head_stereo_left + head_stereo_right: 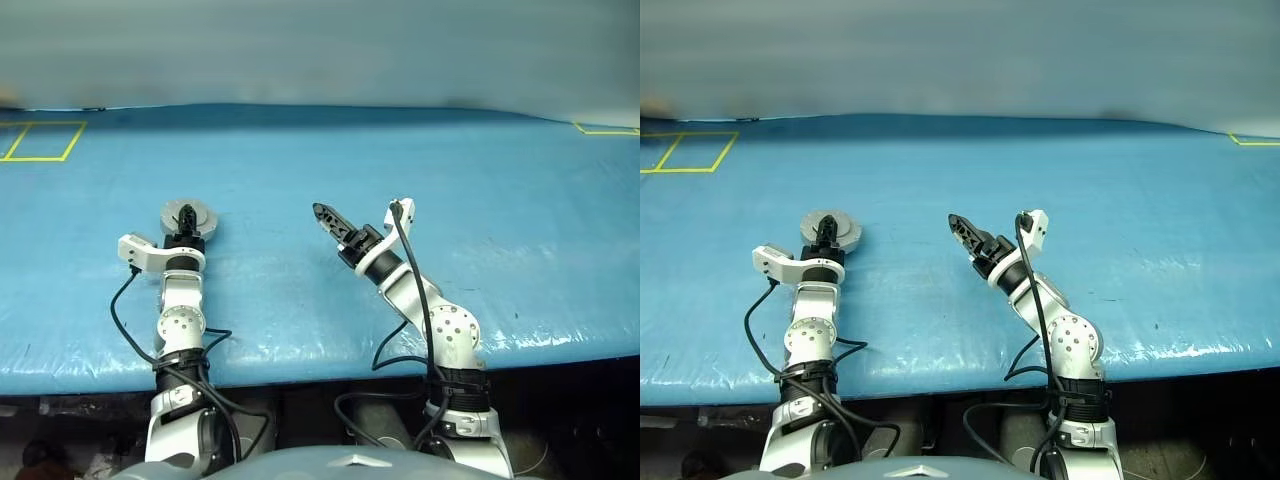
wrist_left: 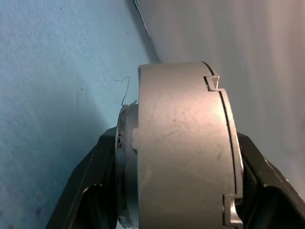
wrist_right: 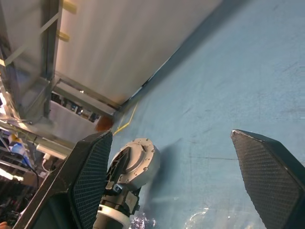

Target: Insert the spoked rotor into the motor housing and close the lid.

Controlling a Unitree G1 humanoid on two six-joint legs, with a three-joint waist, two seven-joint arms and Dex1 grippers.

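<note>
Left gripper (image 1: 186,222) is clamped across the motor housing (image 2: 181,152), held at the blue surface (image 1: 400,170) with the lid (image 3: 140,155) seated on it. Right gripper (image 1: 362,222) stands with fingers apart, holding nothing. No brand, label or writing legible.

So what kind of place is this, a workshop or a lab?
Probably a robot test lab or workshop. The work surface is a wide table under a blue sheet marked with yellow tape squares, and beyond it stand metal framing and cluttered shelves.
</note>
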